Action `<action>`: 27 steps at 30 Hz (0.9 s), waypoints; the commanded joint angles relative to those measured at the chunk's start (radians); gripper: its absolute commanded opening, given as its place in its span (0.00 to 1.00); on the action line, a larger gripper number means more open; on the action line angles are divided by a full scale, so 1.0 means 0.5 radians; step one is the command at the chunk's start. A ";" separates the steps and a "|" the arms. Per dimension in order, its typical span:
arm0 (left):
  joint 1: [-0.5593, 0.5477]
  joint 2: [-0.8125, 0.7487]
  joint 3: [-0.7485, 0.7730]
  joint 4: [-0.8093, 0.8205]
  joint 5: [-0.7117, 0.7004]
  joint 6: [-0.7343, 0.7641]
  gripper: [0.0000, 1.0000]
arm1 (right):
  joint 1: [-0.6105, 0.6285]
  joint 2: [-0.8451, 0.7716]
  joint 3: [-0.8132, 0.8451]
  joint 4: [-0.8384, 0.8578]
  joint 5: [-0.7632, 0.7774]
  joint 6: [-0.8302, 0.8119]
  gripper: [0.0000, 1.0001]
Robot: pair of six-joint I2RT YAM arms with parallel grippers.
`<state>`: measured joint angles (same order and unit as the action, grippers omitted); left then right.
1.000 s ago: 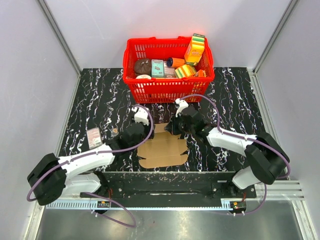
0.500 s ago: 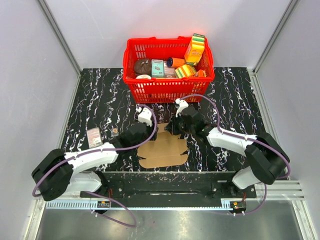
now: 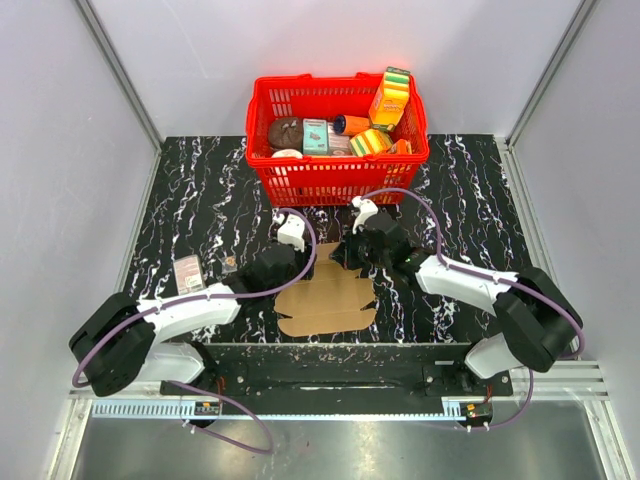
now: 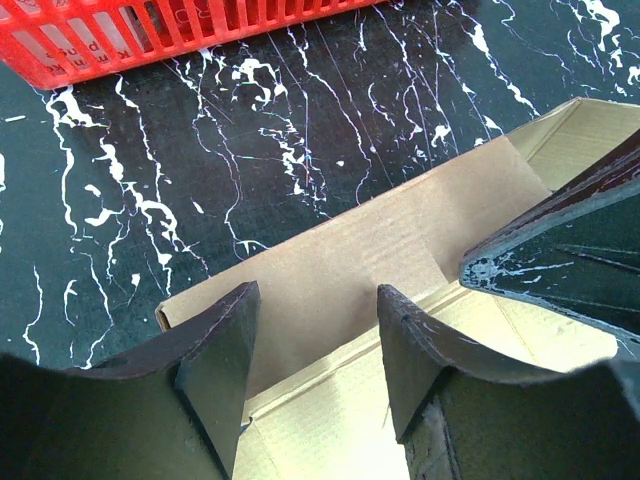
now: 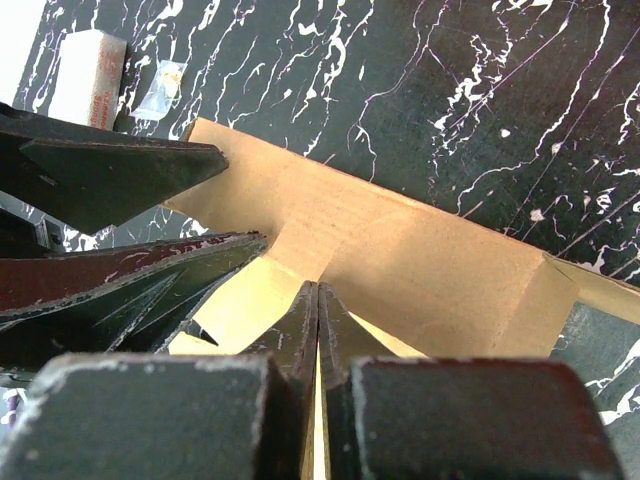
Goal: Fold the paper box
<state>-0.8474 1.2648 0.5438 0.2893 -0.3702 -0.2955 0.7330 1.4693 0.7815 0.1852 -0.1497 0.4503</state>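
Note:
The paper box (image 3: 330, 298) is a flat brown cardboard sheet lying in front of the arms. Its far flap (image 4: 370, 245) bends at a crease and looks slightly raised. My left gripper (image 3: 303, 266) is open, its fingers (image 4: 228, 340) spread above the crease at the sheet's far left, holding nothing. My right gripper (image 3: 346, 260) is shut, its tips (image 5: 317, 300) held above the table at the crease by the far flap (image 5: 430, 265). The right fingers show in the left wrist view (image 4: 560, 250), close beside the left ones.
A red plastic basket (image 3: 262, 160) full of colourful packages stands just beyond the sheet. A small white packet (image 3: 188, 272) and a tiny sachet (image 3: 230, 263) lie left of the left arm; both also show in the right wrist view (image 5: 88, 72). The tabletop is black marble.
My left gripper has moved slightly right and down over the cardboard's far left part, next to the right gripper. The right arm and the sheet have hardly moved.

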 commanded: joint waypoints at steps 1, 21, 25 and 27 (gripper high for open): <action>0.011 0.008 -0.002 0.059 0.016 -0.004 0.55 | 0.010 -0.104 0.011 0.007 0.017 -0.008 0.03; 0.011 0.002 -0.005 0.063 0.038 -0.010 0.54 | 0.010 -1.048 -0.522 -0.512 0.359 0.378 0.03; 0.008 -0.017 -0.020 0.059 0.026 -0.004 0.54 | 0.010 -1.046 -0.670 -0.453 0.250 0.477 0.02; 0.011 -0.017 -0.020 0.056 0.026 -0.001 0.54 | 0.010 -1.024 -0.728 -0.435 0.235 0.492 0.02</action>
<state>-0.8474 1.2652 0.5419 0.2935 -0.3698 -0.2955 0.7341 0.9543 0.4603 -0.0525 0.0250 0.6300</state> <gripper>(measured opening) 0.539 0.029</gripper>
